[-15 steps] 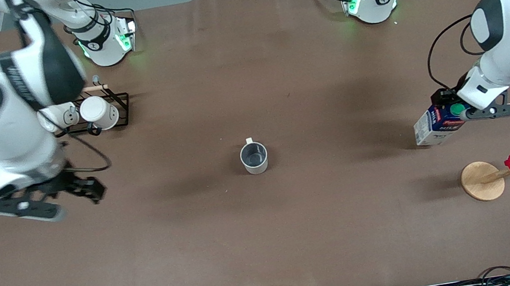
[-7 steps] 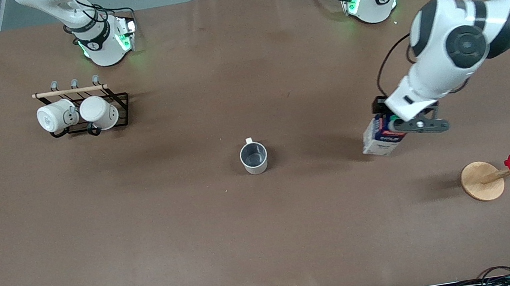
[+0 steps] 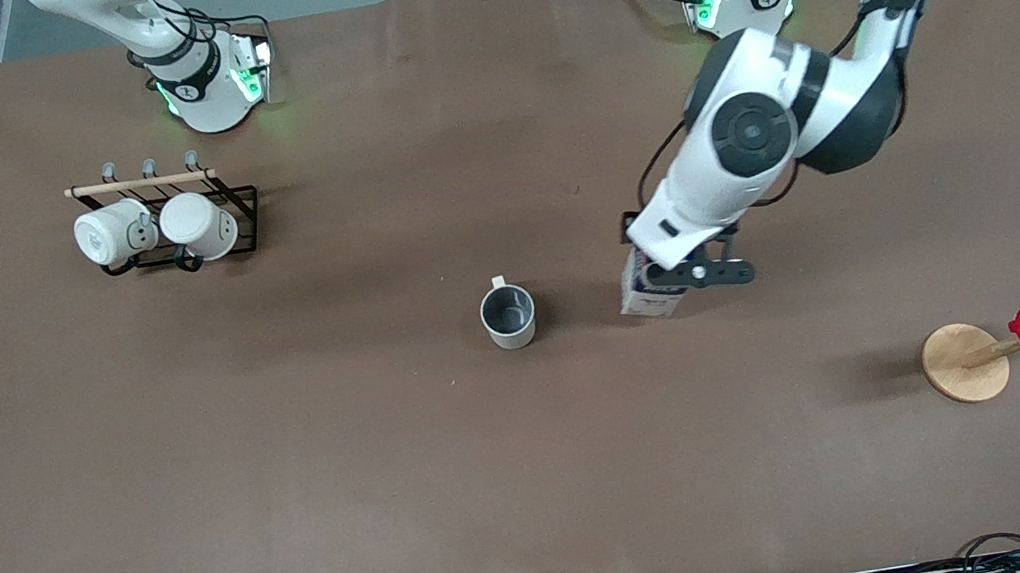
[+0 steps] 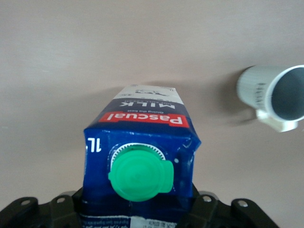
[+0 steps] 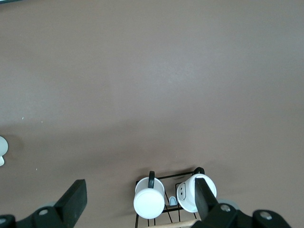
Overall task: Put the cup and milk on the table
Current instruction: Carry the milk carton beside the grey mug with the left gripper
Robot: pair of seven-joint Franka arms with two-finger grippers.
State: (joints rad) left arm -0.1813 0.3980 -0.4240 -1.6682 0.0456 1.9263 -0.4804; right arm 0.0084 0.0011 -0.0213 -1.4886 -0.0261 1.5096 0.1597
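Clearly we have the small dark blue milk carton with the red label and green screw cap (image 3: 649,291) clamped in the left claw (image 3: 685,272), which grips it near the top, cap side toward the wrist. We see the carton over the matte brown table (image 3: 540,484), just beside the small beige-white mug with the dark grey inside (image 3: 508,316), toward the left arm's end of the table from it. We cannot tell whether the carton's base touches the table. The mug stands upright near the table's middle, apart from the carton. Our right claw (image 5: 137,202) hangs spread open and empty over the black wire rack (image 3: 242,220) holding two white mugs (image 3: 158,229), where that arm waits.
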